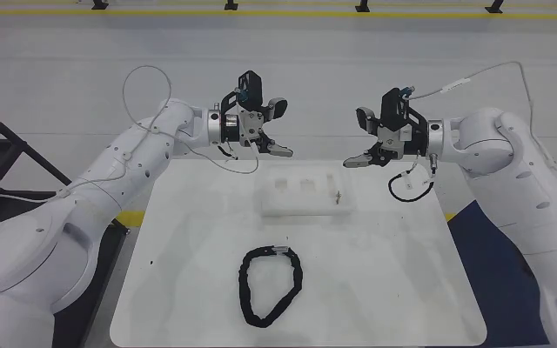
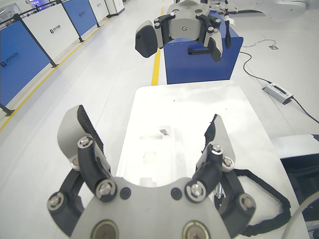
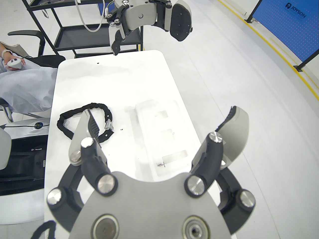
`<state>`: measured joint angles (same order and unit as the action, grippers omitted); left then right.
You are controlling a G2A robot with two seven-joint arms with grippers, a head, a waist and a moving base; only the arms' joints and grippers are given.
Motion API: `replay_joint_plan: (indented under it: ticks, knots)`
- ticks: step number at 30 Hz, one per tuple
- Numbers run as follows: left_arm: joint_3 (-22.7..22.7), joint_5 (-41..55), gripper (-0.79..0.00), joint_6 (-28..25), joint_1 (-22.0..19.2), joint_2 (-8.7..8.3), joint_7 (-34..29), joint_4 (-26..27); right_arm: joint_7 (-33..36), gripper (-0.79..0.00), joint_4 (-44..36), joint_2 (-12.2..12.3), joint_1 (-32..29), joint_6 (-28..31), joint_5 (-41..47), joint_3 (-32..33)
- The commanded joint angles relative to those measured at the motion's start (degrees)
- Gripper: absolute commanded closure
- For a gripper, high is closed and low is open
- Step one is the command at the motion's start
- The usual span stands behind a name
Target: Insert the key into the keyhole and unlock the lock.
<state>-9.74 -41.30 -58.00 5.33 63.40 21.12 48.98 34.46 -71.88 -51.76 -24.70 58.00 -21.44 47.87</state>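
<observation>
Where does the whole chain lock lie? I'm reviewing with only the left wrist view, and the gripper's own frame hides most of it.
Observer: In the top view the chain lock lies as a loop on the near half of the table, apart from the white tray.
Operator: Where on that loop is the lock body?
Observer: The right wrist view shows the metal lock body on the side of the loop that faces the tray.
</observation>
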Motion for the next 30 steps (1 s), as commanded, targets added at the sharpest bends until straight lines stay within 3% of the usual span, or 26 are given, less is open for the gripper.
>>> replay_joint_plan:
  ticks: [1, 6, 15, 25, 30]
  knots:
    - [0.0, 0.0, -0.784, 0.0, 0.0, 0.00, 0.0, 0.0, 0.0, -0.785, 0.0, 0.0, 0.0, 0.0, 0.0, 0.0]
    - [0.0, 0.0, -0.785, 0.0, 0.0, 0.00, 0.0, 0.0, -0.9, -0.785, 0.8, -0.3, -1.4, -2.6, -1.1, -0.7]
    - [0.0, 0.0, -0.785, 0.0, 0.0, 0.00, 0.0, 0.0, 2.5, -0.785, 9.9, -1.9, -0.9, -2.9, 1.7, -4.6]
    - [0.0, 0.0, -0.785, 0.0, 0.0, 0.00, 0.0, 0.0, 8.5, -0.785, 16.9, -4.9, 0.2, -5.5, 4.9, -10.7]
    - [0.0, 0.0, -0.785, 0.0, 0.0, 0.00, 0.0, 0.0, 10.2, -0.785, 19.9, -7.0, 0.6, -10.6, 4.5, -13.8]
